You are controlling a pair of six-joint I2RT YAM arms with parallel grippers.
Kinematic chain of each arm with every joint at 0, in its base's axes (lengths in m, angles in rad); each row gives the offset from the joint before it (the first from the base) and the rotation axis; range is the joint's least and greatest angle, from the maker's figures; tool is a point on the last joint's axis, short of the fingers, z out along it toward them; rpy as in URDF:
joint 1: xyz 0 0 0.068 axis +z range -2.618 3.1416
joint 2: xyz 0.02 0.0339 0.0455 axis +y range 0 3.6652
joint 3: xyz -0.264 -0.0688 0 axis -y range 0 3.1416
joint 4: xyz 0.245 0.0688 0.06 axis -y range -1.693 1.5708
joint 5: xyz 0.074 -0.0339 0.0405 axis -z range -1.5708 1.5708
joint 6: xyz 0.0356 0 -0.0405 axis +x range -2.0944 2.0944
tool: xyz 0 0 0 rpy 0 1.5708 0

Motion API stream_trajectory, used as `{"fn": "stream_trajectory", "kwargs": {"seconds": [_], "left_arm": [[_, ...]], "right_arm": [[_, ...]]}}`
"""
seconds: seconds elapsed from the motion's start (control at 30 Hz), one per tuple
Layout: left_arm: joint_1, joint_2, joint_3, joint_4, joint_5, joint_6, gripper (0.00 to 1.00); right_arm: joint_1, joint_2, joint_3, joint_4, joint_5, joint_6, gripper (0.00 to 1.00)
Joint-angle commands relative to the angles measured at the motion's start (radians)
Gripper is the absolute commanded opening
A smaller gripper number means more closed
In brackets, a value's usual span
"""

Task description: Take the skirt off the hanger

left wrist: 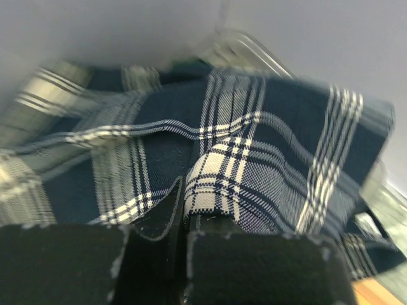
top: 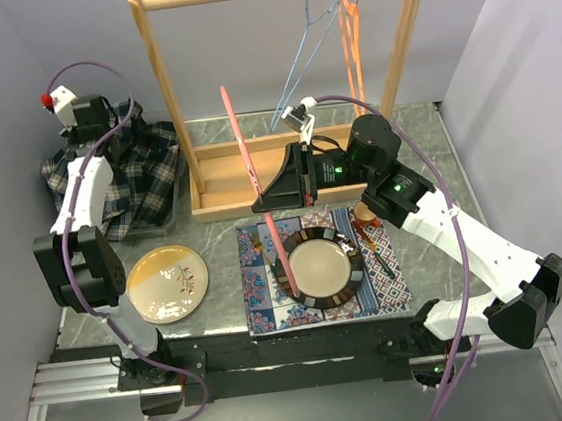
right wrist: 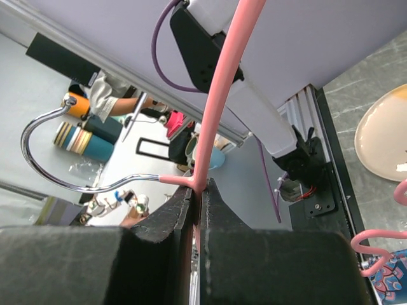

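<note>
Plaid skirt (top: 141, 170) lies heaped at the table's far left, well apart from the pink hanger (top: 249, 169), so separation looks done. Left gripper (left wrist: 181, 200) pinches a skirt fold; right gripper (right wrist: 198, 190) clamps the hanger's neck. Probably remaining: release skirt, set hanger down.

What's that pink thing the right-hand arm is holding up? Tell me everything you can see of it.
It is a pink hanger, a thin smooth rod that looks like plastic, with a shiny metal hook and small curled notches near one end. It is bare, with no garment on it. The right gripper is shut on it where the hook joins. It is held tilted, off the wooden rack, its lower end over the dark-rimmed plate.
</note>
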Motion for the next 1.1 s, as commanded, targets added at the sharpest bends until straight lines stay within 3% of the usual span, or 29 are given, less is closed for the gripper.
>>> {"fn": "stream_trajectory", "kwargs": {"seconds": [0.0, 0.13, 0.33, 0.47, 0.5, 0.53, 0.63, 0.73, 1.07], "left_arm": [[-0.004, -0.042, -0.034, 0.088, 0.141, -0.133, 0.01], [0.002, 0.008, -0.072, 0.091, 0.185, -0.191, 0.01], [0.004, 0.092, -0.252, 0.111, 0.234, -0.357, 0.01], [0.004, 0.142, -0.131, 0.048, 0.273, -0.339, 0.03], [0.004, 0.14, -0.102, 0.027, 0.277, -0.332, 0.09], [0.004, 0.125, -0.073, 0.01, 0.274, -0.32, 0.32], [0.002, 0.073, 0.045, -0.058, 0.238, -0.305, 0.74], [0.005, 0.01, 0.116, -0.099, 0.187, -0.306, 0.82], [0.004, -0.145, 0.09, -0.179, 0.032, -0.308, 0.88]], "right_arm": [[-0.006, -0.015, 0.017, 0.042, 0.021, -0.026, 0.0], [-0.006, -0.017, 0.02, 0.042, 0.032, -0.023, 0.0], [-0.008, 0.005, 0.05, 0.009, 0.044, -0.055, 0.0], [-0.008, 0.024, 0.084, -0.043, 0.05, -0.074, 0.0], [-0.008, 0.023, 0.092, -0.05, 0.052, -0.078, 0.0], [-0.009, 0.018, 0.093, -0.054, 0.053, -0.083, 0.0], [-0.009, 0.002, 0.078, -0.044, 0.059, -0.071, 0.0], [-0.009, -0.008, 0.066, -0.021, 0.062, -0.054, 0.0], [-0.009, -0.025, 0.061, -0.011, 0.07, -0.037, 0.0]]}}
